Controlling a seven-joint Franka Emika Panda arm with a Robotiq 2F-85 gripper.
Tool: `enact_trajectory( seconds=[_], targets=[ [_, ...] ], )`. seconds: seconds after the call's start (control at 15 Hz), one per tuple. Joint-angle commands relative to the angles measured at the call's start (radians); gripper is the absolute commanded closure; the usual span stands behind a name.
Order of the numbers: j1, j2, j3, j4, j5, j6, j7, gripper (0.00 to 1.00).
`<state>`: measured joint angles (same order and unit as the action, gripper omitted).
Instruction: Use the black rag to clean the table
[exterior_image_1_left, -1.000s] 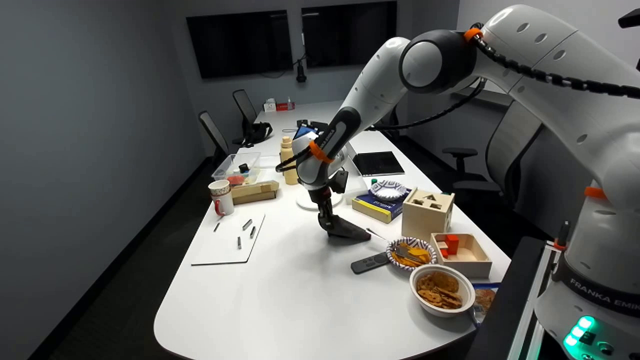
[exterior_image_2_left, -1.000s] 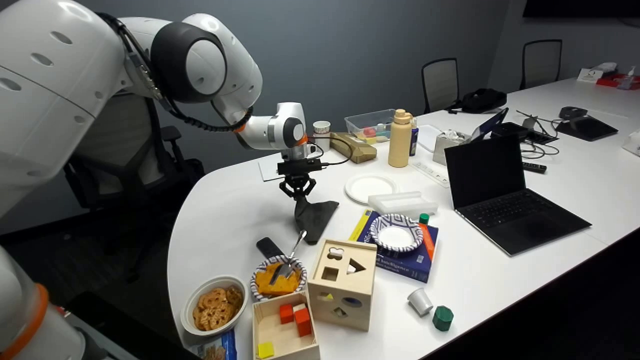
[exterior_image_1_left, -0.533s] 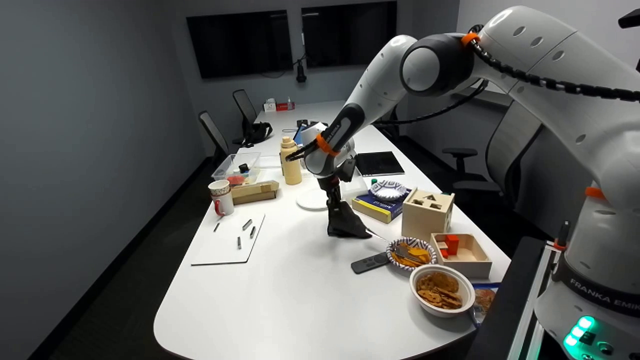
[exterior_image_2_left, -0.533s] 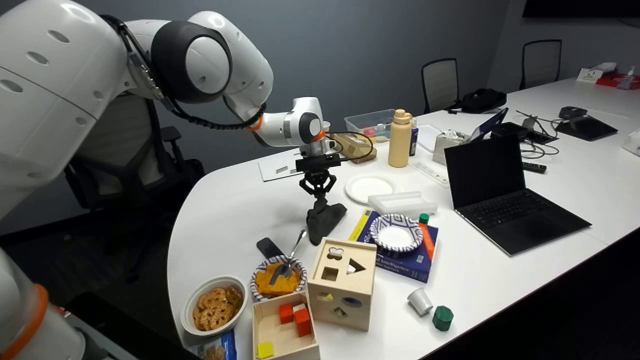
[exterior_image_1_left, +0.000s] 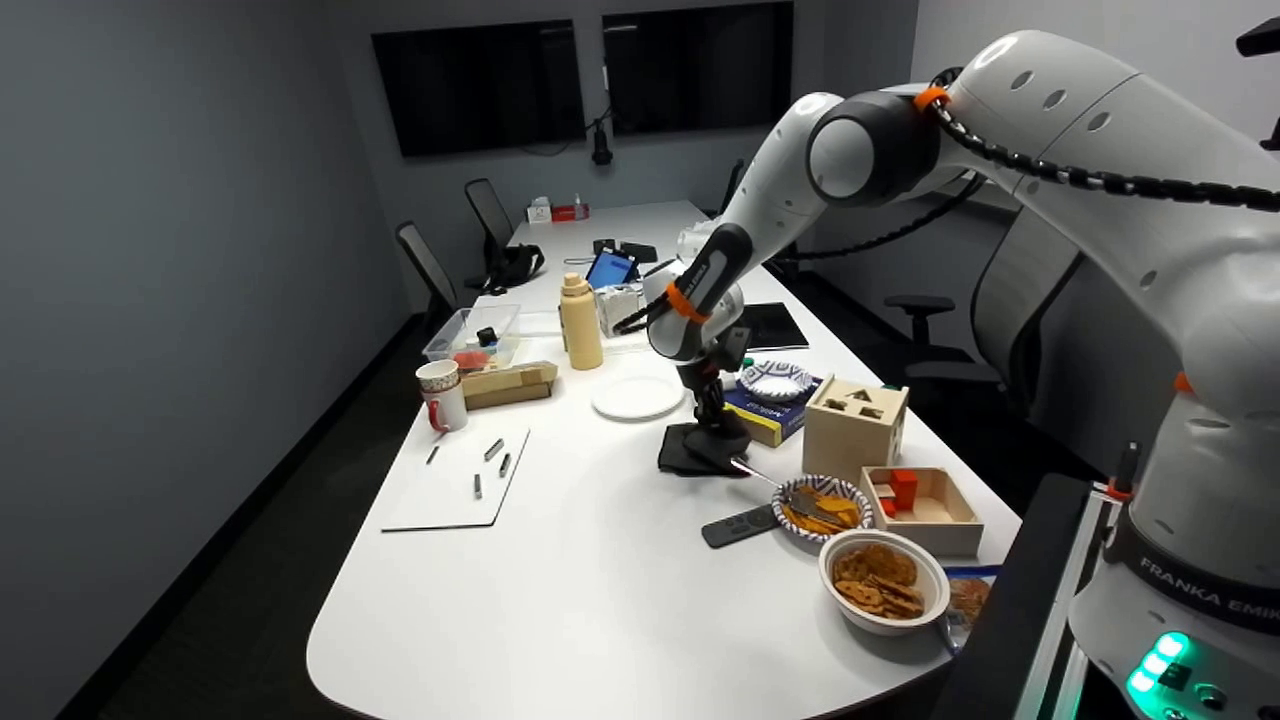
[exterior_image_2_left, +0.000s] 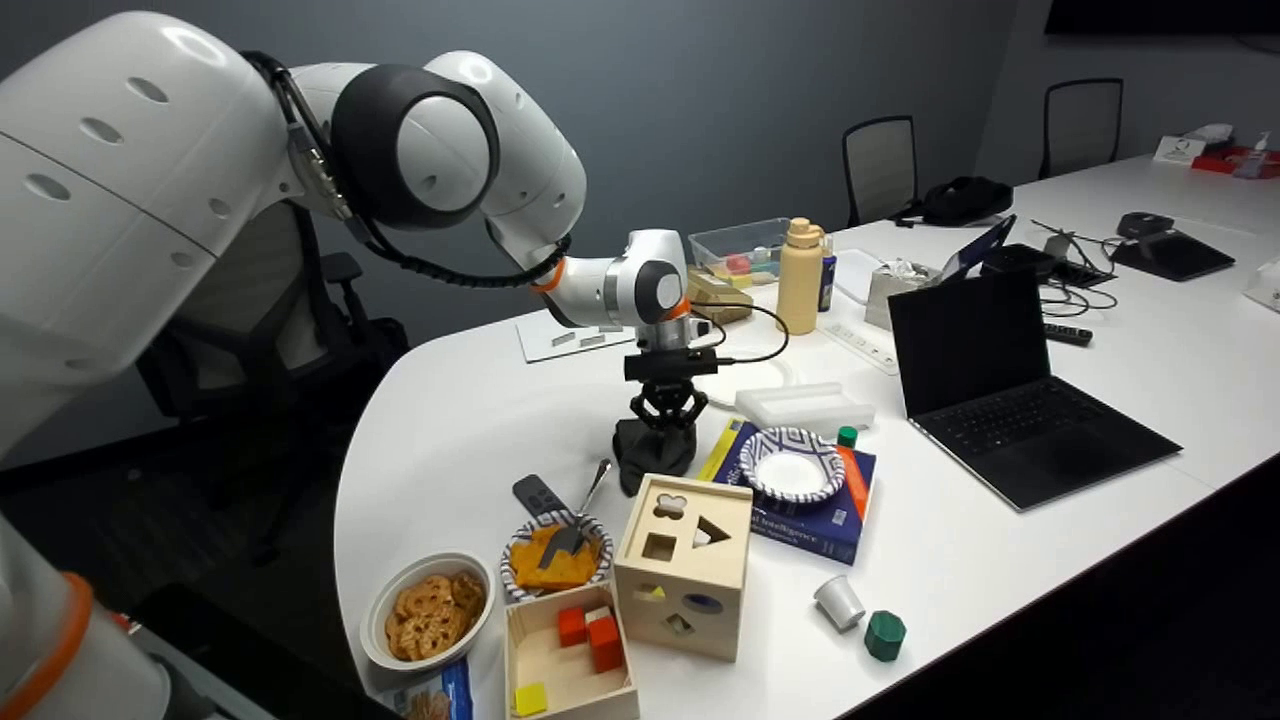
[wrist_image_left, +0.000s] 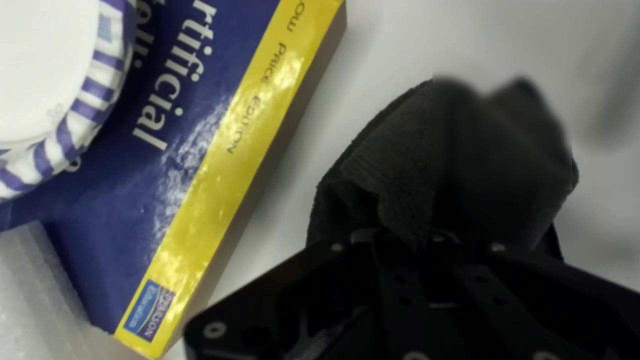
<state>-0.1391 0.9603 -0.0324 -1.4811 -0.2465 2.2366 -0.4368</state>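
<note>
The black rag (exterior_image_1_left: 685, 452) lies bunched on the white table (exterior_image_1_left: 540, 610), and it also shows in an exterior view (exterior_image_2_left: 650, 455). My gripper (exterior_image_1_left: 712, 412) points down over the rag, low above the tabletop, and also shows in an exterior view (exterior_image_2_left: 668, 415). In the wrist view the gripper (wrist_image_left: 407, 240) is shut on a pinched fold of the rag (wrist_image_left: 465, 165). The rest of the rag spreads out on the table in front of the fingers. The fingertips are dark and partly hidden by the cloth.
A blue and yellow book (wrist_image_left: 215, 165) with a patterned bowl (exterior_image_2_left: 792, 465) lies close beside the rag. A spoon handle (exterior_image_2_left: 600, 478) sticks out from a bowl of orange food (exterior_image_2_left: 555, 555). A remote (exterior_image_1_left: 740, 526), wooden shape box (exterior_image_2_left: 685, 570) and white plate (exterior_image_1_left: 637, 397) are nearby.
My gripper has moved toward the book and lowered. The rag was stretched out trailing from it and is now bunched beneath it. The grip on the rag holds.
</note>
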Motion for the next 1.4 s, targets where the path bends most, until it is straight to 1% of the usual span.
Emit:
enact_trajectory(
  seconds=[0.0, 0.27, 0.4, 0.6, 0.73, 0.87, 1.07, 1.27, 1.33],
  targets=[
    [0.012, -0.007, 0.024, -0.045, -0.003, 0.009, -0.015, 0.99],
    [0.038, -0.023, 0.078, -0.082, -0.004, 0.015, -0.056, 0.99],
    [0.065, -0.011, 0.096, -0.059, -0.010, 0.003, -0.066, 0.99],
    [0.098, 0.016, 0.102, -0.003, -0.015, -0.013, -0.070, 0.99],
    [0.113, 0.032, 0.090, 0.038, -0.021, -0.026, -0.065, 0.99],
    [0.113, 0.045, 0.079, 0.073, -0.022, -0.031, -0.062, 0.99],
    [0.099, 0.065, 0.043, 0.114, -0.029, -0.036, -0.051, 0.99],
    [0.075, 0.079, -0.007, 0.125, -0.033, -0.032, -0.031, 0.99],
    [0.064, 0.076, -0.021, 0.113, -0.032, -0.027, -0.023, 0.99]
  ],
)
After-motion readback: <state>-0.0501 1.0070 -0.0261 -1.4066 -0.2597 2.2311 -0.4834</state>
